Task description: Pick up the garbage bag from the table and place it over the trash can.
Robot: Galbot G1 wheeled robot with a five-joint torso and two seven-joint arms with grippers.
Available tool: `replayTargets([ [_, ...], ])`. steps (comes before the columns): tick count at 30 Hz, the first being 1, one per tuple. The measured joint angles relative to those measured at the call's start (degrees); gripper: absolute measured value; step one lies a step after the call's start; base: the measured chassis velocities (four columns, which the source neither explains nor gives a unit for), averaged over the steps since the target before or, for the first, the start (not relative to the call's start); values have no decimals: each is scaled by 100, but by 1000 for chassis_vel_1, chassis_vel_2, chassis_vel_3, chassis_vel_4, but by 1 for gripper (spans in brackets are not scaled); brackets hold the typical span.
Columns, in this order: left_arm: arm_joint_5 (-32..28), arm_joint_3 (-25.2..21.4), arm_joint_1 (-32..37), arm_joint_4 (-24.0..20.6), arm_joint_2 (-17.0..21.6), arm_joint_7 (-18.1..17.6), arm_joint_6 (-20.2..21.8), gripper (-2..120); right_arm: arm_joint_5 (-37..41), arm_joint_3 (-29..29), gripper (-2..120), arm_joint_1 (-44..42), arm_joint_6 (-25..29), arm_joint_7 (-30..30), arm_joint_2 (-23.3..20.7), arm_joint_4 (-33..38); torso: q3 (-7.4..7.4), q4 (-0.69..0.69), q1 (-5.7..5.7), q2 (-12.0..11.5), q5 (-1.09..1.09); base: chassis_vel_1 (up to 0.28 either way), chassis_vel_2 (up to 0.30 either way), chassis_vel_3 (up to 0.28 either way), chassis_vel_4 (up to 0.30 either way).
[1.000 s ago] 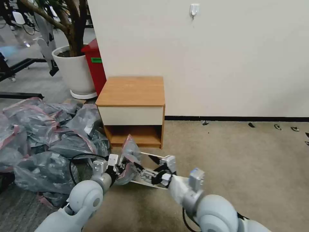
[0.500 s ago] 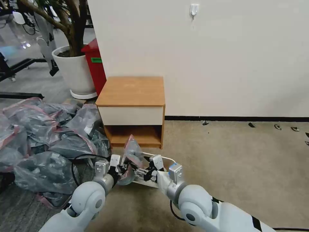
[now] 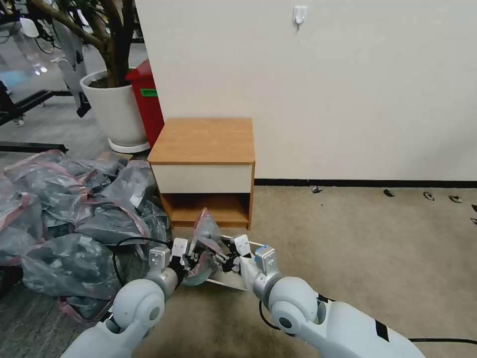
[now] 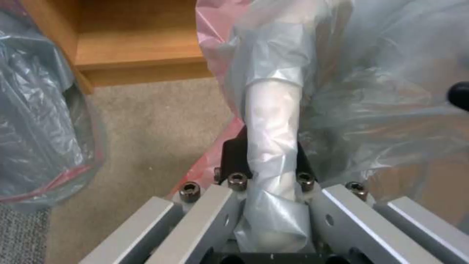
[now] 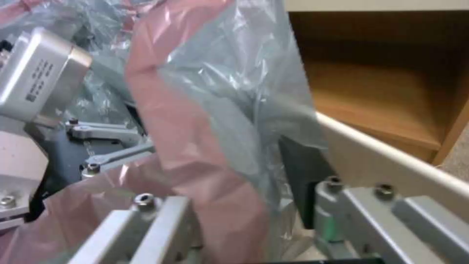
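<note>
A heap of grey bags [image 3: 74, 209] lies on the carpet to the left, with a red bin [image 3: 148, 99] and a potted tree [image 3: 112, 99] farther back. The garbage bag [image 3: 203, 238], crinkled grey with a pink band, hangs over the trash can [image 3: 233, 281] just in front of the wooden surface [image 3: 203, 140]. The left pincer [image 3: 191, 258] is pinching the bag against the can's rim. The right pincer [image 3: 223, 254] is beside it, with bag film between its fingers.

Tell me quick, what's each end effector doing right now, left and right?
Left end effector: shut on the garbage bag, over the trash can rim.
Right end effector: at the same bag; open or shut cannot be told.
</note>
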Motion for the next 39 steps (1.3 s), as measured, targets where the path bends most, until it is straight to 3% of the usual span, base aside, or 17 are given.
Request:
replayTargets([
  [10, 2, 2, 45, -1, -28, 1, 0, 3, -30, -23, 0, -39, 224, 76, 50, -51, 0, 0, 0, 0, 0, 0, 0, 0, 0],
  [21, 14, 13, 32, 75, -26, 1, 1, 3, 11, 93, 0, -112, 382, 41, -28, 100, 0, 0, 0, 0, 0, 0, 0, 0, 0],
  [33, 42, -15, 37, 133, -67, 30, -22, 3, 918, 596, 0, 350, 196, 190, -251, -62, 0, 0, 0, 0, 0, 0, 0, 0, 0],
  [39, 38, -182, 50, 130, -76, 147, -131, 3, 1008, 817, 0, 297, 172, 239, -357, -138, 0, 0, 0, 0, 1, 0, 0, 0, 0],
])
